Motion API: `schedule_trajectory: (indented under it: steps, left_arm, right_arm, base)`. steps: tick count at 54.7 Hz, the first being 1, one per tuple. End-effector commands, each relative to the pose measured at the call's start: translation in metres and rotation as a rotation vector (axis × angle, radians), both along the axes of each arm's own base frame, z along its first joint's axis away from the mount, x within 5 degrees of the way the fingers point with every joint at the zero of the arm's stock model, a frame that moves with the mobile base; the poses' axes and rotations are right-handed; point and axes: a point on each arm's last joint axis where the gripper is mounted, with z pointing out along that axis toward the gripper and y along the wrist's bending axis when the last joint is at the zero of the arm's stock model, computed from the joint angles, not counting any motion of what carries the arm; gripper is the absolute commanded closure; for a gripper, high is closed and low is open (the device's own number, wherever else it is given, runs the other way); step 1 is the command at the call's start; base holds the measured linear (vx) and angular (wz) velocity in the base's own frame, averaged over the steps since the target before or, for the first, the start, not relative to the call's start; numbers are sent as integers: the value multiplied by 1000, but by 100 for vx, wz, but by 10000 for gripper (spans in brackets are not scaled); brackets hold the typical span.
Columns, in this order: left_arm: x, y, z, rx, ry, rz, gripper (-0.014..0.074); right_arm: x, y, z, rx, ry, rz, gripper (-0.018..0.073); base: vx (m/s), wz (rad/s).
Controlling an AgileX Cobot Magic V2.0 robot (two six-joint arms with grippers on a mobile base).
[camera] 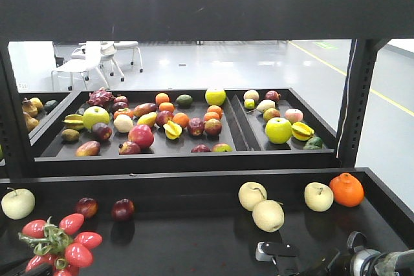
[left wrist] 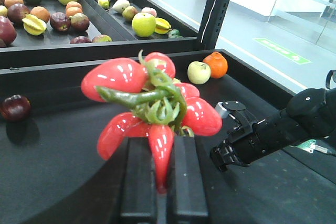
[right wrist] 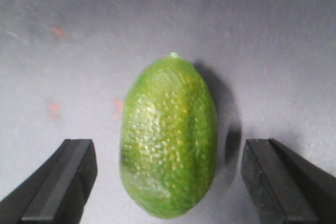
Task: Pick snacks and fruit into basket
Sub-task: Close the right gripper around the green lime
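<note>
Presently the right gripper (right wrist: 169,148) stands with jaws well apart, straddling the green fruit (right wrist: 168,124), which lies lengthwise at centre frame on the dark shelf (right wrist: 262,35). Recommend descending squarely and closing across its narrow width; the pebbled skin may slip.

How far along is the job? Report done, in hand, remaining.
Done: nothing shown; no basket or snack pouch in view. In hand: right gripper open, straddling the green fruit, not touching it. Remaining: grasp it, basket it, then the snacks.
</note>
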Motion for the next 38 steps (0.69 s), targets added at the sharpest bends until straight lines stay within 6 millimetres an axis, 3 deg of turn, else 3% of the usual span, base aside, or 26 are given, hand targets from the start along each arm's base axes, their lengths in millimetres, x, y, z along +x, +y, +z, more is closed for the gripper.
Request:
schedule_trajectory:
  steps: [1,18,38]
  left_arm:
    - [0,1,11,38,-55,10,594]
    - [0,1,11,38,-55,10,594]
    - [0,1,11,38,-55,10,594]
  right_arm:
    - [10,1,29,16,-89,-13,-49]
    - [19,5,37,37,-115,-1,-44]
    - [20,6,27,44,-85,6,-38]
  base:
    - [0,0]
    - [0,0]
    - [0,0]
